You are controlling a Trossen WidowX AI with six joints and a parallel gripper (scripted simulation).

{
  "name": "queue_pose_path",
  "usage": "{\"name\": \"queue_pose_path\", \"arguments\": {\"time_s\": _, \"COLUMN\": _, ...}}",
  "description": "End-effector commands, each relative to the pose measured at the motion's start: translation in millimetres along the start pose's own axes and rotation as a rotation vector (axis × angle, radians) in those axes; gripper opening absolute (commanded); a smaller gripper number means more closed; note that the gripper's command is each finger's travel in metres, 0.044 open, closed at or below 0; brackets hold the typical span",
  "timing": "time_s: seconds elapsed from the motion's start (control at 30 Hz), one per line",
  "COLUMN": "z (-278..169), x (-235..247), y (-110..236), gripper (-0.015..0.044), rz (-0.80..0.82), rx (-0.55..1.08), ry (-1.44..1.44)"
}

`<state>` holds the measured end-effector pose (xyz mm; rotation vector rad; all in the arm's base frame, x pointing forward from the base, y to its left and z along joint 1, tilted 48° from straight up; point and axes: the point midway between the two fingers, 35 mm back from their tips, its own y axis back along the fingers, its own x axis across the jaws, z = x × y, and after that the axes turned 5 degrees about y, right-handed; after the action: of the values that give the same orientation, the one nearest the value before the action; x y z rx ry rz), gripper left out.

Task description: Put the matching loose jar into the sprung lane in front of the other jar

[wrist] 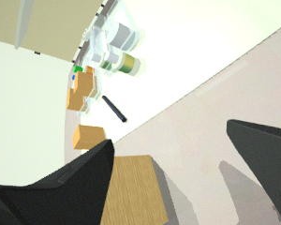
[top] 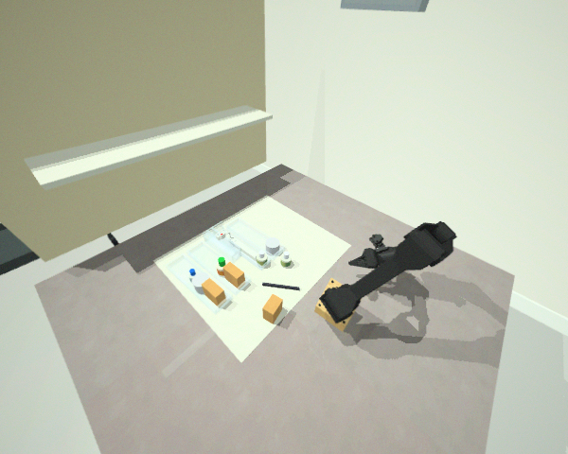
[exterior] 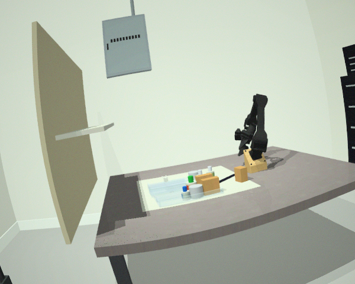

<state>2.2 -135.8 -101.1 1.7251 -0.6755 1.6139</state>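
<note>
The hand [top: 360, 260] hangs released and empty above the arm's wooden base [top: 334, 312], well apart from the loose jar [top: 286, 259], which it must reach first.

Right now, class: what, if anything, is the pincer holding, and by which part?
Nothing. The pincer is open, up by the arm's base, away from the jars.

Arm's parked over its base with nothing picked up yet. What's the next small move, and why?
Probably swing the open gripper out toward the loose white-capped jar on the mat. The gripper holds nothing, hangs near the base, and that jar resembles the one beside it.
</note>
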Motion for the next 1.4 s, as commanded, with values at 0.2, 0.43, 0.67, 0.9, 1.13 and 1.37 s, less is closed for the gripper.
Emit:
{"name": "queue_pose_path", "arguments": {"time_s": 0.2, "z": 35.4, "x": 10.4, "y": -11.1, "gripper": 0.0440, "rz": -0.146, "rx": 0.211, "ry": -0.044}}
{"name": "queue_pose_path", "arguments": {"time_s": 0.43, "z": 84.3, "x": 35.9, "y": -44.1, "gripper": 0.0440, "rz": -0.316, "rx": 0.428, "ry": 0.049}}
{"name": "queue_pose_path", "arguments": {"time_s": 0.67, "z": 121.6, "x": 62.3, "y": -92.3, "gripper": 0.0440, "rz": -0.454, "rx": 0.568, "ry": 0.153}}
{"name": "queue_pose_path", "arguments": {"time_s": 0.9, "z": 139.9, "x": 94.9, "y": -152.8, "gripper": 0.0440, "rz": -0.545, "rx": 0.675, "ry": 0.288}}
{"name": "queue_pose_path", "arguments": {"time_s": 1.13, "z": 133.2, "x": 134.5, "y": -213.3, "gripper": 0.0440, "rz": -0.572, "rx": 0.760, "ry": 0.401}}
{"name": "queue_pose_path", "arguments": {"time_s": 1.37, "z": 116.9, "x": 115.1, "y": -230.4, "gripper": 0.0440, "rz": -0.571, "rx": 0.760, "ry": 0.402}}
